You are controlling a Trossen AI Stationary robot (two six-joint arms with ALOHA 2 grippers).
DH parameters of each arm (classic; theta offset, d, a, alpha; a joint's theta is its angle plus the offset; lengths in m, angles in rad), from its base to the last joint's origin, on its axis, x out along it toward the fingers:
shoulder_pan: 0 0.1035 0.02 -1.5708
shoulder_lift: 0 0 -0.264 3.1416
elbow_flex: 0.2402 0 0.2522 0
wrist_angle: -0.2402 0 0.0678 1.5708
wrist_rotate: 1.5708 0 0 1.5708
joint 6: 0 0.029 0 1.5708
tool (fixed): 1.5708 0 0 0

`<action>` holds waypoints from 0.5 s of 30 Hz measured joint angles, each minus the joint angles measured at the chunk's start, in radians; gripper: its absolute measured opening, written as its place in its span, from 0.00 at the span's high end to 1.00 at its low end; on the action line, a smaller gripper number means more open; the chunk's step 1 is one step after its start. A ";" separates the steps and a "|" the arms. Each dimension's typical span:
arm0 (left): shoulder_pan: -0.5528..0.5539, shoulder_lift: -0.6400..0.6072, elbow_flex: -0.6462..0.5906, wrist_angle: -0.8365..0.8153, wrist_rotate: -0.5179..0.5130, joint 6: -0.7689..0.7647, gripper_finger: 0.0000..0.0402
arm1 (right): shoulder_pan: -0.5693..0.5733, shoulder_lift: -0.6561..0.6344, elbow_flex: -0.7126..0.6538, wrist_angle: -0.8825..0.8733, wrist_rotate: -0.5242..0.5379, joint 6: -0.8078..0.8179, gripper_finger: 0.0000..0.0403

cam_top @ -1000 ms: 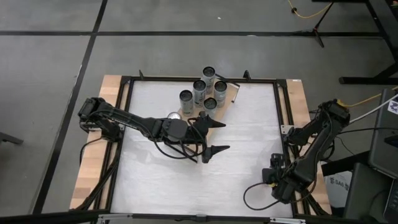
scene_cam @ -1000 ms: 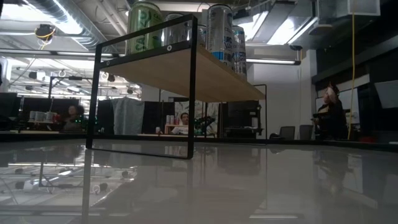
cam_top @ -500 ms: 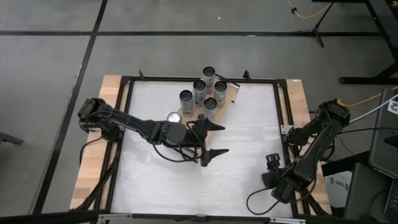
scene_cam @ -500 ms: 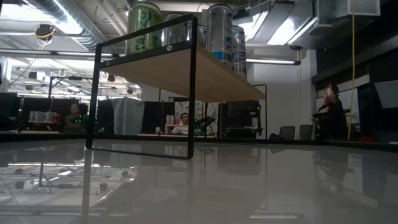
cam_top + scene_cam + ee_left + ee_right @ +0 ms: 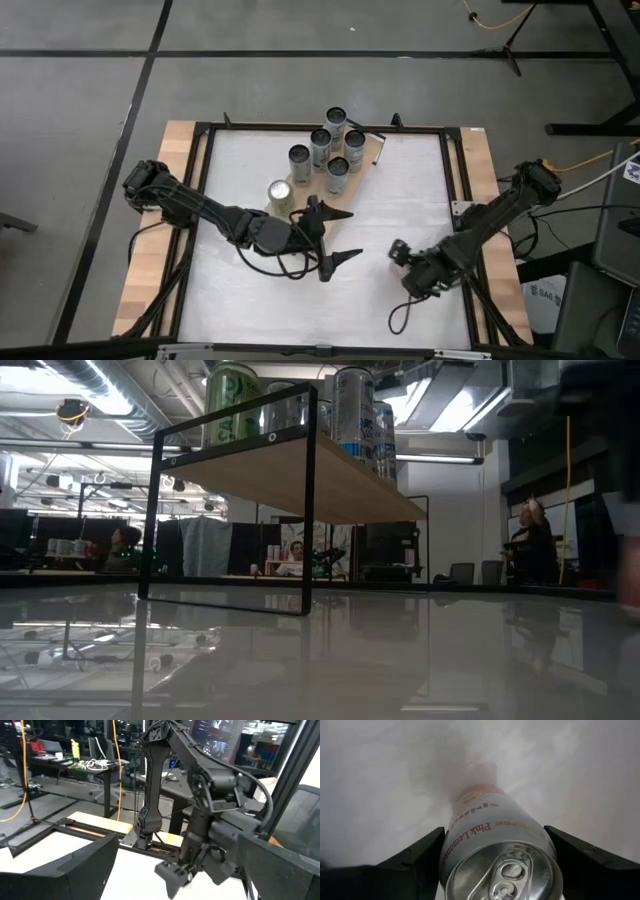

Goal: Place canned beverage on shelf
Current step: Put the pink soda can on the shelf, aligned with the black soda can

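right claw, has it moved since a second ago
Yes. In the high view the right claw has swung inward from beside the table's right frame rail toward the table's middle, nearer the left claw, and it carries a can.

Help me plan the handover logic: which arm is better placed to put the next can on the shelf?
The right. Its gripper already has a pink lemonade can between its jaws, while the left gripper hangs open and empty over the table, near the shelf with its six cans.
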 joint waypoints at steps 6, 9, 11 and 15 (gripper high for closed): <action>-0.023 0.000 0.000 0.000 -0.091 -0.002 0.00 | -0.082 0.002 0.000 0.156 -0.004 -0.430 0.27; -0.027 0.000 0.000 0.000 -0.121 -0.002 0.00 | -0.102 0.002 0.000 0.177 -0.006 -0.578 0.27; -0.027 0.000 0.000 0.000 -0.129 -0.002 0.00 | -0.111 0.002 0.000 0.171 -0.007 -0.638 0.27; -0.025 0.000 0.000 0.000 -0.131 -0.002 0.00 | -0.116 0.002 0.000 0.159 -0.010 -0.661 0.27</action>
